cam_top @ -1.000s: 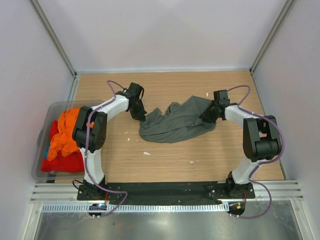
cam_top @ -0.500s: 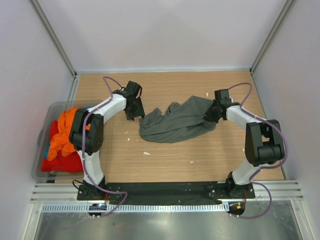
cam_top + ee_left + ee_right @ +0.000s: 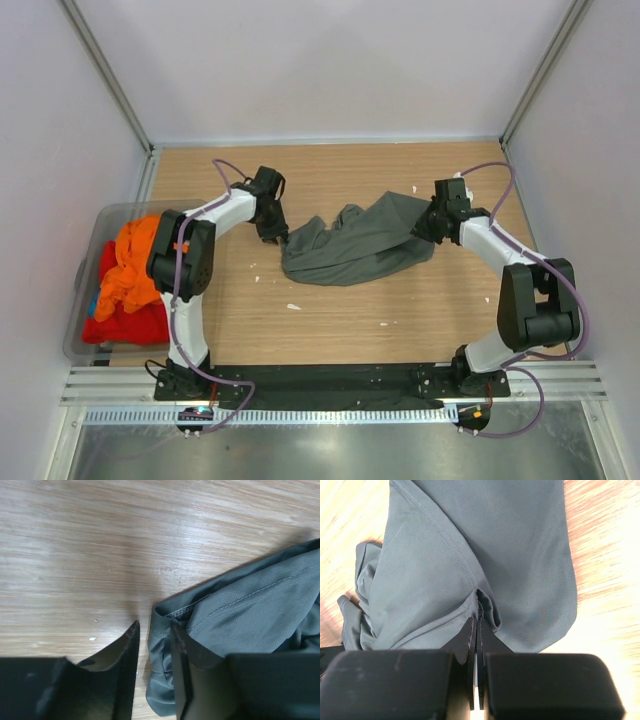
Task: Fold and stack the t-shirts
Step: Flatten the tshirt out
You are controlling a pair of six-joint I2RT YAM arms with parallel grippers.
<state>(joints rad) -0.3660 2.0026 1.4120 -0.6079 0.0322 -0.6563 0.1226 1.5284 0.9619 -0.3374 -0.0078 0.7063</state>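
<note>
Left claw (image 3: 154, 628) has slid back onto the dark grey-green t-shirt (image 3: 352, 245), half-open astride its hem. Right claw (image 3: 478, 622) is clamped tight on a fold. The left one should close fully before the two spread the cloth.

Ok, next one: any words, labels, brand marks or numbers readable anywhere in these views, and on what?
None to read. The dark grey-green t-shirt is plain in all three views. The orange shirt and red shirt in the bin show no print or tag.
</note>
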